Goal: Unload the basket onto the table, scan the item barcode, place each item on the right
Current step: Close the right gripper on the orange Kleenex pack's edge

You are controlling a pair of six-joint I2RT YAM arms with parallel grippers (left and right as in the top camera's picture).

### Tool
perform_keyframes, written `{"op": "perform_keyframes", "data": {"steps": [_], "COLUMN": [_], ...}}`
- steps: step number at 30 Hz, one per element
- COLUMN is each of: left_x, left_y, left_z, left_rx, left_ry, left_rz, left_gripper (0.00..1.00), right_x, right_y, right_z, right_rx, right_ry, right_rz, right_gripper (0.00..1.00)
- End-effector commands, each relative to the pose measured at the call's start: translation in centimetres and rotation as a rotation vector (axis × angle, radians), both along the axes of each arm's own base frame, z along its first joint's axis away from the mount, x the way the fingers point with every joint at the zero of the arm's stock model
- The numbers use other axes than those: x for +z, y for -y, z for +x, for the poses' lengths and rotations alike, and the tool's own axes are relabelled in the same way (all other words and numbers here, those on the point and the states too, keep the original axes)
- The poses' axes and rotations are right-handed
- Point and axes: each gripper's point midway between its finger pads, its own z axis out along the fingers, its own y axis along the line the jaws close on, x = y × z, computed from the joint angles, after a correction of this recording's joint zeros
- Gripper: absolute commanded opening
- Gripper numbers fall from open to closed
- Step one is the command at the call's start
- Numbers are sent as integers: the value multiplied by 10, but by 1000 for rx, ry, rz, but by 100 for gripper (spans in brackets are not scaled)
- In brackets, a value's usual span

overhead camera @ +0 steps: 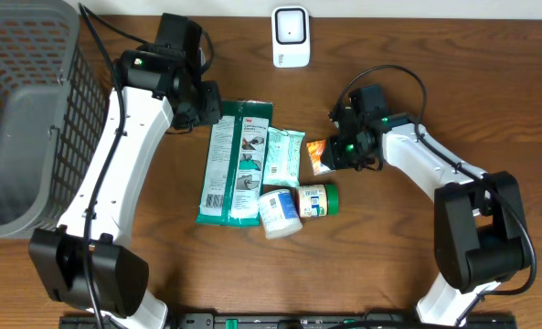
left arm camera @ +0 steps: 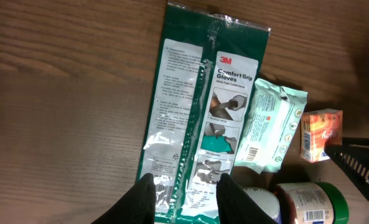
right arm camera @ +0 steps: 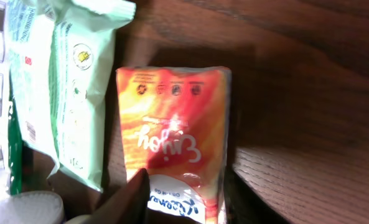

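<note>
While the right pincer (right arm camera: 184, 186) straddles the near end of the orange packet (right arm camera: 175, 130), which lies flat on the bench (right arm camera: 308, 74) beside a pale green wipes pack (right arm camera: 60, 81), I cannot tell if it clamps. Left pincer (left arm camera: 186, 183) stands apart, both fingers (left arm camera: 140, 199) over the near end of the glove packet (left arm camera: 203, 106).

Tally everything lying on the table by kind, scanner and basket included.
Flat packs: 2, gloves pack and wipes pack
Pouches: 1, orange pouch
Round containers: 2, white tub and green-lidded jar
Devices: 1, scanner
Bins: 1, basket
Total: 7
</note>
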Motion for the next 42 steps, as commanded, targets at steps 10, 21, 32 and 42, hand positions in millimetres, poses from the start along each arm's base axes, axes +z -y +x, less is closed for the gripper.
{"op": "perform_keyframes", "data": {"steps": [10,21,32,42], "left_x": [-2,-2,-2,-2], "left_y": [-2,-2,-3,-3], "left_z": [1,0,-1,-1], "left_rx": [-15,-14,-14,-14], "left_ry": [0,-5,-8,-8], "left_rz": [18,20,20,20], "left_gripper": [33,33,33,33], "right_x": [11,0,-9,1], "right_y": [10,5,0,26], "right_z": [26,11,5,5], "right_rx": [-21,1,-20,-84], "right_ry": [124,86,80,54], "right_rz": [-44,-43,7,4], "right_gripper": [39,29,11,22]}}
